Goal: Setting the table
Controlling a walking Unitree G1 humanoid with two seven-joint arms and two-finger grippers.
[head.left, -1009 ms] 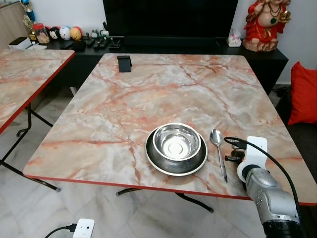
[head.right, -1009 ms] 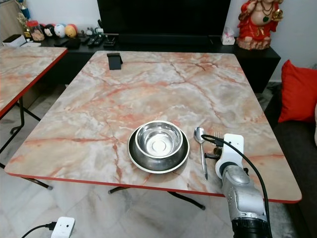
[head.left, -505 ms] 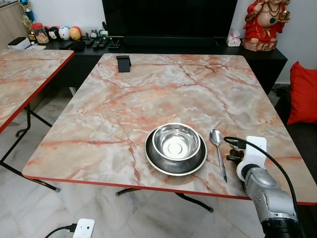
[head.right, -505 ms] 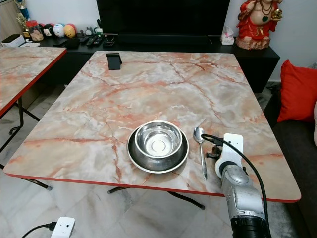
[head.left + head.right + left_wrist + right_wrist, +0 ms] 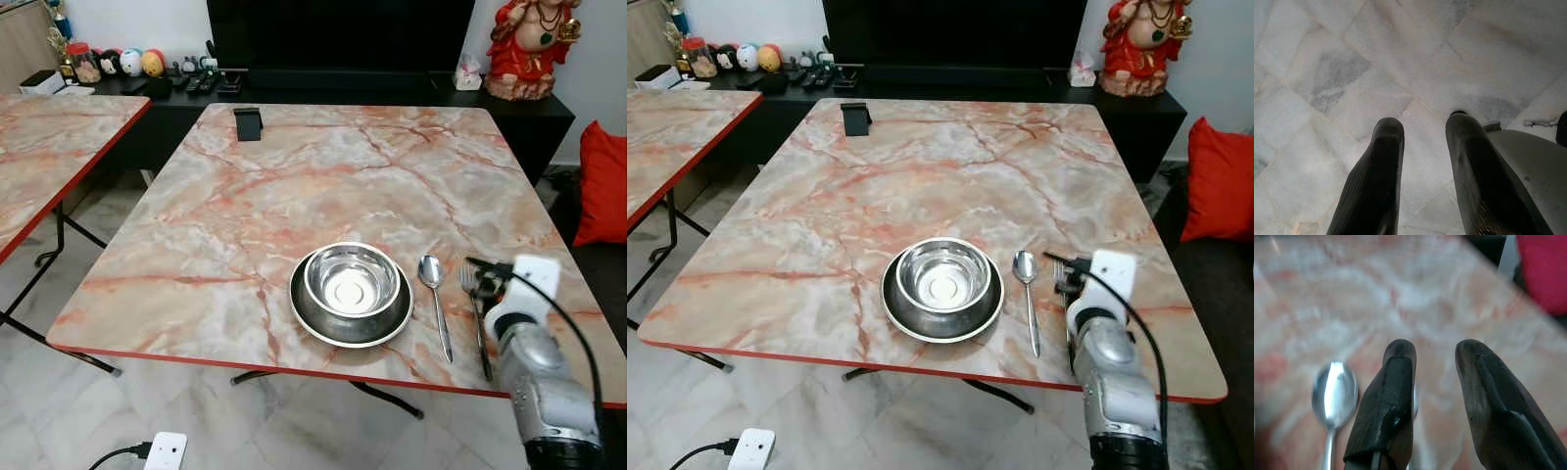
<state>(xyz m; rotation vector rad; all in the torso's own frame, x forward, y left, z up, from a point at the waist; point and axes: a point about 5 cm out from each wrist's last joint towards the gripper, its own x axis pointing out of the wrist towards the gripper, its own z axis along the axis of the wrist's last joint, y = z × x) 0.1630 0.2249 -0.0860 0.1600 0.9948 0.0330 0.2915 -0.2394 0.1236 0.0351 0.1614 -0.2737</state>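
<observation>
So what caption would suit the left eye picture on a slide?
Right hand over a fork lying beside spoon and steel bowl on its plate.

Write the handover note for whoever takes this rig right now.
Right gripper: open, above the table beside the fork, holding nothing.
Left gripper: open, idle over the floor.
Done: bowl sits in the plate near the front edge; spoon lies right of the plate, fork right of the spoon.
Left: draw the right arm away; check that the fork lies straight.
</observation>
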